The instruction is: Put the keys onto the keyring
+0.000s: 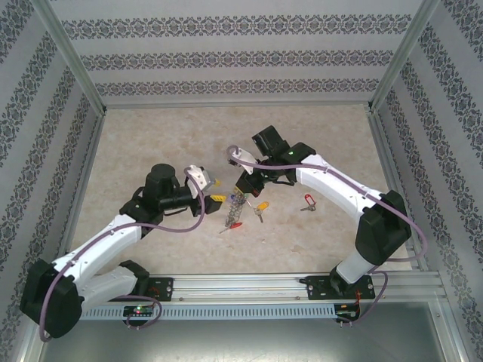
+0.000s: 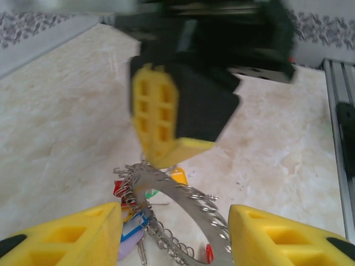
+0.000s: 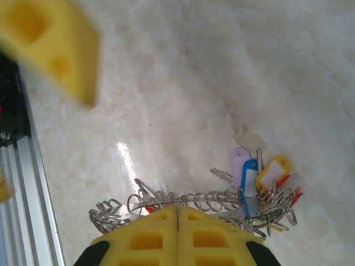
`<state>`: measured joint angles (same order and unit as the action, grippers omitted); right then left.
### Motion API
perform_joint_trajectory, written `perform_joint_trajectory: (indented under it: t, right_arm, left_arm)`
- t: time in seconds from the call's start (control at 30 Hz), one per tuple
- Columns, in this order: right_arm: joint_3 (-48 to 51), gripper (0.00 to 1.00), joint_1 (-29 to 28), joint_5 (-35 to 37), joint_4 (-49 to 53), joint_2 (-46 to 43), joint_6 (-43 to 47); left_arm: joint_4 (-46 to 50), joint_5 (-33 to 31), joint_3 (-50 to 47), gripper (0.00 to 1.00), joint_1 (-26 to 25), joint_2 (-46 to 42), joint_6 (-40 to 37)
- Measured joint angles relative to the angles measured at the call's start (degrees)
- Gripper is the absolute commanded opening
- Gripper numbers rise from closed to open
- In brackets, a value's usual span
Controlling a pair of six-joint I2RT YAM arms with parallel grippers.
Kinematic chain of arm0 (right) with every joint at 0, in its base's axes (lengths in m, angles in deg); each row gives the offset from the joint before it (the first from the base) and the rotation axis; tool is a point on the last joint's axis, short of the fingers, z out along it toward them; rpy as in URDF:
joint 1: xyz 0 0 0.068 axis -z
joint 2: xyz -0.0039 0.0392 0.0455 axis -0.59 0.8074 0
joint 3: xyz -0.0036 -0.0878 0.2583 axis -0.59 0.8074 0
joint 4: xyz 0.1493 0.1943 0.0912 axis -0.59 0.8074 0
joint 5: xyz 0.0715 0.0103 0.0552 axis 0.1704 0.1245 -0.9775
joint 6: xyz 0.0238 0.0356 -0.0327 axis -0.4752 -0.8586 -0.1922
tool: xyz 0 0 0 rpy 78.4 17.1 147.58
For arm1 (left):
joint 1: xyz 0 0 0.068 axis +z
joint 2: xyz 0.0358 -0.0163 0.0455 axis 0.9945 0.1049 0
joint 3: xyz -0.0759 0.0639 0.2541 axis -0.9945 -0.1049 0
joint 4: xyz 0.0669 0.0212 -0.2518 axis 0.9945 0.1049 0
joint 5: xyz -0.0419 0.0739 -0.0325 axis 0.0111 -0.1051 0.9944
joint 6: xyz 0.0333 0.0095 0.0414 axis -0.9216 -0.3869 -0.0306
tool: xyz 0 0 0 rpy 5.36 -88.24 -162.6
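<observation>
The keyring point(image 1: 236, 210) is a grey metal band fringed with small rings and coloured tags, hanging from my right gripper above the table's middle. My right gripper point(image 1: 245, 188) is shut on its upper edge, its yellow fingers point(image 3: 150, 238) pressed together over the band point(image 3: 188, 198). My left gripper point(image 2: 175, 213) is open, with the keyring point(image 2: 183, 199) just beyond its fingers but touching neither. The right gripper's fingers point(image 2: 158, 119) hang over the ring. Two loose keys lie to the right: one with a yellow-orange tag point(image 1: 261, 206), one with a red tag point(image 1: 307, 200).
An aluminium rail point(image 1: 249, 283) runs along the near edge of the marble-patterned table point(image 1: 151, 136). Patterned walls on metal posts close in the left, back and right. The right gripper's finger shows blurred, close above the ring.
</observation>
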<state>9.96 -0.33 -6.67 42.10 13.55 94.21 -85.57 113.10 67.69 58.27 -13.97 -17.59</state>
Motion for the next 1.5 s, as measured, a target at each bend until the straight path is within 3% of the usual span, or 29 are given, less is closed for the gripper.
perform_joint_trajectory:
  t: [0.23, 0.37, 0.57, 0.87, 1.23, 1.5]
  right_arm:
    - [9.31, 0.00, 0.02, -5.46, -6.73, -4.72, 6.88]
    - [11.50, 0.00, 0.39, -7.74, -8.72, -5.95, 10.62]
    - [12.81, 0.00, 1.16, -9.51, -10.36, -6.05, 14.64]
    - [13.81, 0.00, 1.88, -10.88, -11.54, -6.29, 17.11]
    - [15.37, 0.00, 1.90, -12.11, -14.03, -7.04, 17.05]
    - [15.72, 0.00, 1.90, -12.15, -14.12, -7.34, 17.05]
  left_arm:
    - [-5.22, 9.77, 0.90, 0.46, 2.93, 10.32, 3.32]
    - [-5.11, 16.65, 3.10, 0.44, 2.93, 15.08, 0.68]
    - [-3.37, 21.22, 4.22, 0.42, 2.93, 17.14, -4.37]
    - [-1.57, 21.86, 4.76, 0.37, 1.77, 19.21, -11.30]
    - [-3.04, 19.80, 5.22, 0.36, 0.59, 22.32, -12.50]
    - [-3.50, 19.87, 6.88, 0.22, 0.20, 23.76, -12.74]
